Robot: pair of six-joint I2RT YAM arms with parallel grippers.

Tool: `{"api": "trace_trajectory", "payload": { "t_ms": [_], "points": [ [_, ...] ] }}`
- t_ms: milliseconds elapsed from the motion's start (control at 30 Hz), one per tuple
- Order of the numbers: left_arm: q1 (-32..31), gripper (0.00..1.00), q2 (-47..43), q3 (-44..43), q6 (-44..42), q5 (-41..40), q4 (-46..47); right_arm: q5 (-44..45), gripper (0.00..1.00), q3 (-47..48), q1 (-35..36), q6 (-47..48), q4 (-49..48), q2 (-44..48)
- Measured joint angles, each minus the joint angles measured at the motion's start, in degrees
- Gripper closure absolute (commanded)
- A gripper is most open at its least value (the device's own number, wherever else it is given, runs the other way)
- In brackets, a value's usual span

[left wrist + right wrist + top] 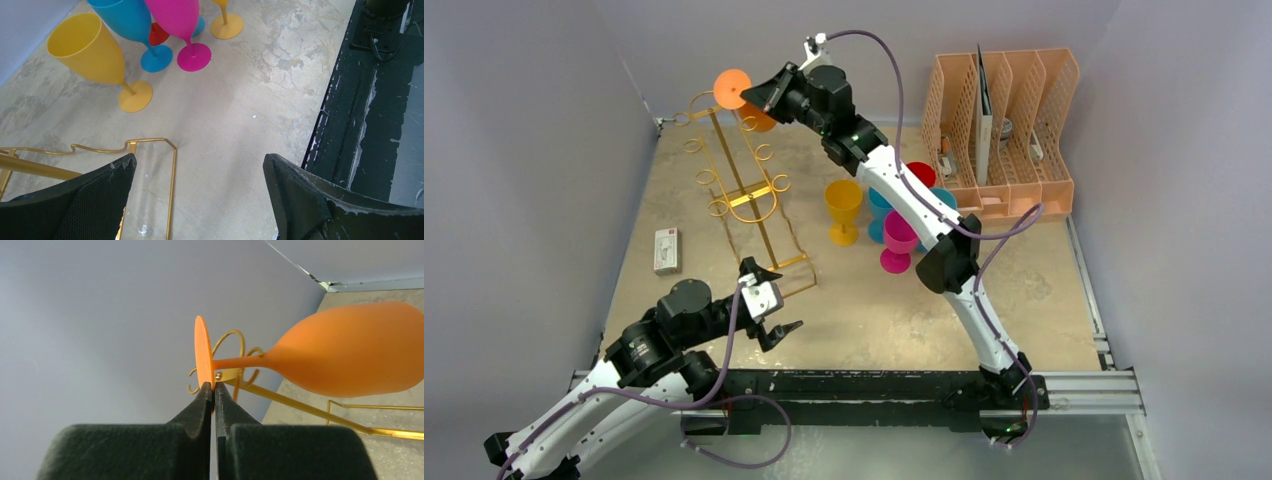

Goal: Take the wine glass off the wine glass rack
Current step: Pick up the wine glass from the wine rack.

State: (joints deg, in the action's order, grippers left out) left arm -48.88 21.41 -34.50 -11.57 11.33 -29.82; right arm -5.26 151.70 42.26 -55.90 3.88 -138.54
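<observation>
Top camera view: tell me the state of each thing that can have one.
Orange wine glass, inverted, foot pinched by right gripper.
Right gripper, shut on the glass foot.
Left gripper, open, empty.
Wine glass rack, upright.
Yellow glass, standing upright.
Pink glass, standing upright.

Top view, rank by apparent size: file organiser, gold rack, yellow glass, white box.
File organiser and gold rack: similar extent, can't rank them.
Then yellow glass.
White box smallest.
</observation>
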Motion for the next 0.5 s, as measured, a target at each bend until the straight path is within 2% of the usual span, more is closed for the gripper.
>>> {"api": "trace_trajectory", "payload": {
  "t_ms": [500],
  "points": [
    [0.00, 0.02, 0.00, 0.00, 0.00, 0.00, -0.35, -0.09, 1.00, -1.99, 0.00, 0.92, 0.13, 2.14]
  ]
}}
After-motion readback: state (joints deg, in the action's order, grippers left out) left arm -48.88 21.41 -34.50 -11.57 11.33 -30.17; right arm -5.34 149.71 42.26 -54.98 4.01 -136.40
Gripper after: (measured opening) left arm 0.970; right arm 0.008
